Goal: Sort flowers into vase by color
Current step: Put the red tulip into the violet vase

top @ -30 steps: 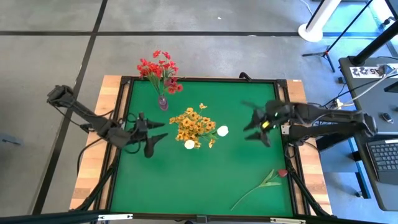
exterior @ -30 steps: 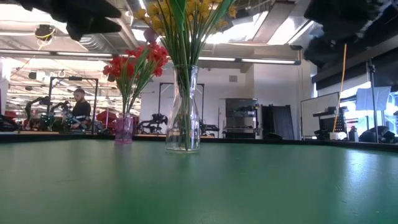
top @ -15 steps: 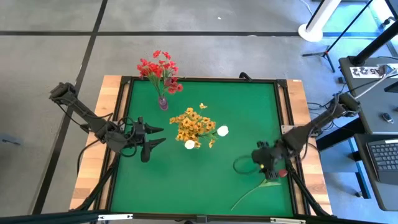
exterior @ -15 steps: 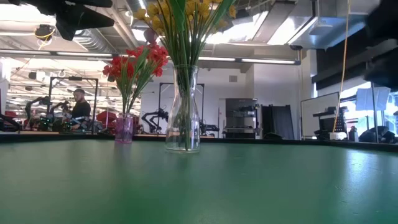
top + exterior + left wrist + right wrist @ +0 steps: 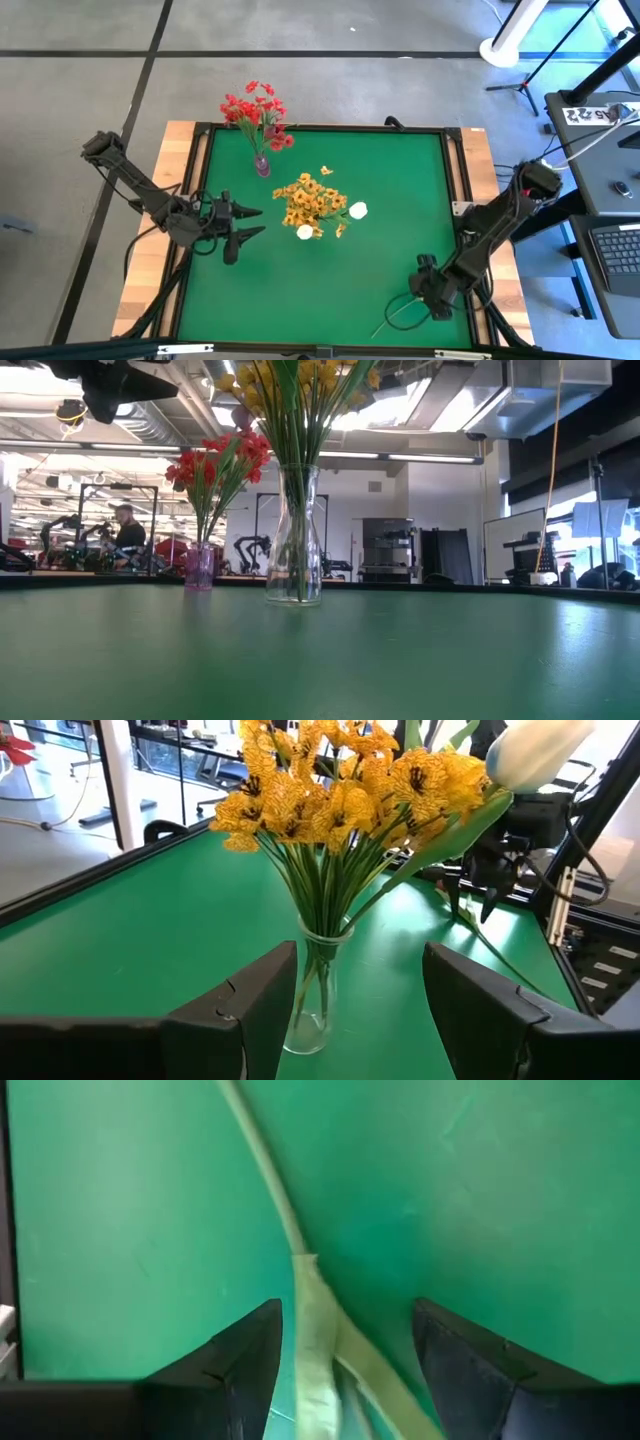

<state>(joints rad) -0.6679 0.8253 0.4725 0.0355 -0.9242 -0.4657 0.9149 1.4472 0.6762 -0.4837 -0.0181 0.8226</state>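
A clear glass vase (image 5: 312, 212) holds yellow-orange flowers (image 5: 330, 790) and two white tulip buds (image 5: 357, 210) near the table's middle. A small purple vase (image 5: 262, 165) with red flowers (image 5: 255, 108) stands at the far edge. A rose stem (image 5: 385, 327) lies flat on the green mat near the right corner, its bud hidden under my right arm. My right gripper (image 5: 420, 298) is open low over that stem (image 5: 290, 1220), a finger on either side, not touching. My left gripper (image 5: 261, 221) is open and empty, left of the clear vase (image 5: 315, 1010).
The green mat (image 5: 330, 280) has a raised dark frame (image 5: 460, 200) around it. In the low view the clear vase (image 5: 295, 550) and the purple vase (image 5: 199, 570) stand upright. A person (image 5: 127, 530) and equipment stand far behind the table.
My right gripper has swung from the table's right side toward the near edge and gone down over the lying rose stem, staying open. The stem and both vases have not moved.
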